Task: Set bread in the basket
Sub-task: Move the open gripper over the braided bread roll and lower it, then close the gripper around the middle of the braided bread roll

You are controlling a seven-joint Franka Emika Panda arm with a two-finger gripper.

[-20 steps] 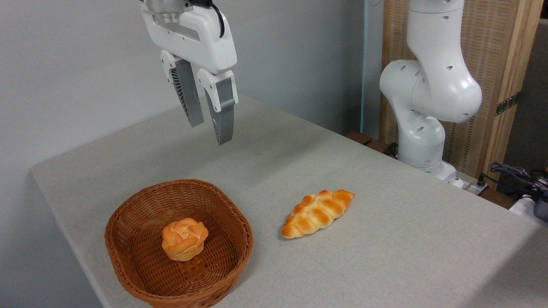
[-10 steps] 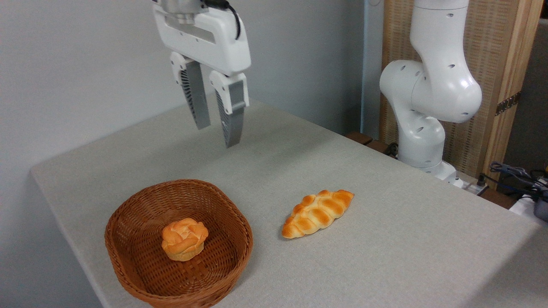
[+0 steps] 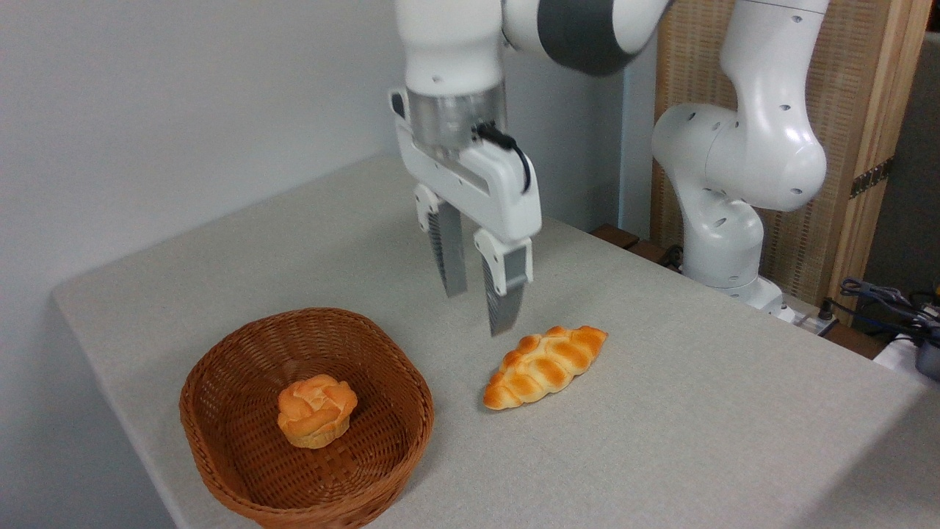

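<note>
Bread [image 3: 545, 366], the braided loaf, lies on the table [image 3: 698, 411] to the right of the basket [image 3: 220, 441], apart from it and not yet grasped. Your gripper [image 3: 481, 312] hangs above the loaf's upper-left end, fingers pointing down with a wide gap between them, holding nothing. The fingertips are clear of the crust. A small rose-shaped bun [image 3: 317, 410] already sits in the basket.

Step in hand, by my judgement: the approach to the pick. Your next move calls for centring over the loaf's middle, keeping the fingers open enough to span its width, then descending to close across the short axis.

Compared with half a second ago, the gripper has travelled from high above the basket's far side to the right and well downward. Loaf, bun and basket have not shifted.
</note>
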